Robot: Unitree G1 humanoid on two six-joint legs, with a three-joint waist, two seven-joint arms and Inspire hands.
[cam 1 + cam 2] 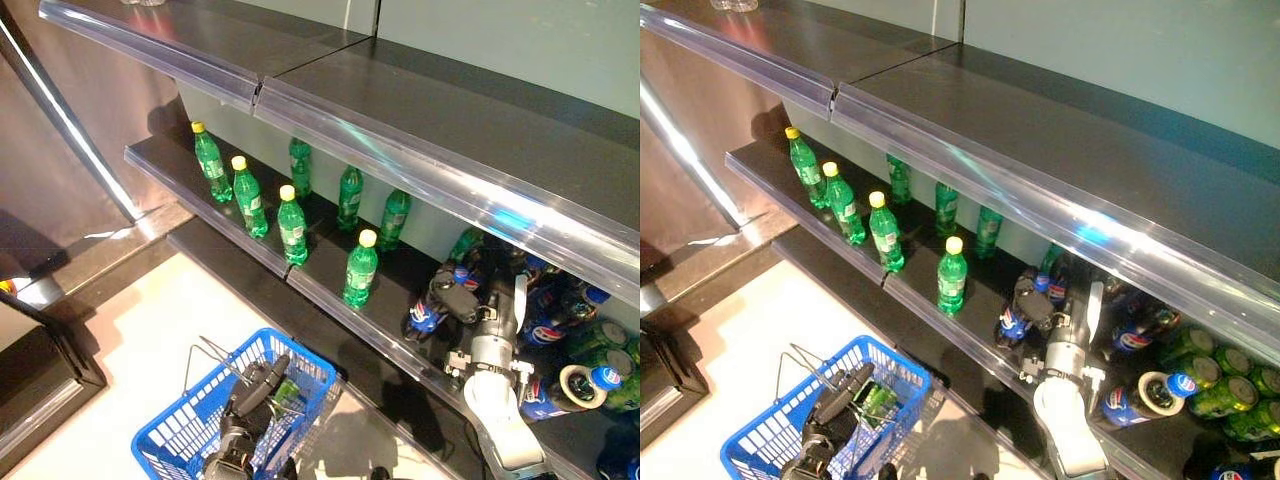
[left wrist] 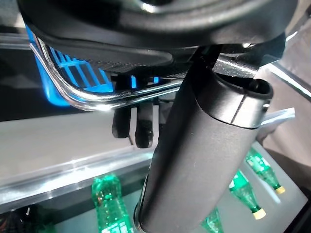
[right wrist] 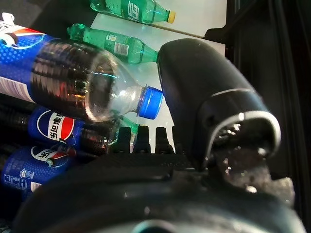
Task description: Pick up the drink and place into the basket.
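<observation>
Dark metal shelving (image 1: 330, 300) with clear plastic edge strips was seen carrying upright green plastic bottles with yellow caps (image 1: 361, 268) along its left part and a cluster of dark cola bottles with blue labels (image 1: 1132, 338) at its right. Below it, a blue plastic basket with a wire handle (image 1: 170, 440) was held up by the left hand (image 1: 258, 390), whose fingers were curled round the chrome handle. A green bottle appeared to lie in it already. The right hand (image 1: 1040, 305) was reached in among the cola bottles, one blue-capped cola bottle (image 3: 82, 80) lying just beyond its thumb; the hand was open and it was not gripped. Lifting and placing were judged outstanding.
</observation>
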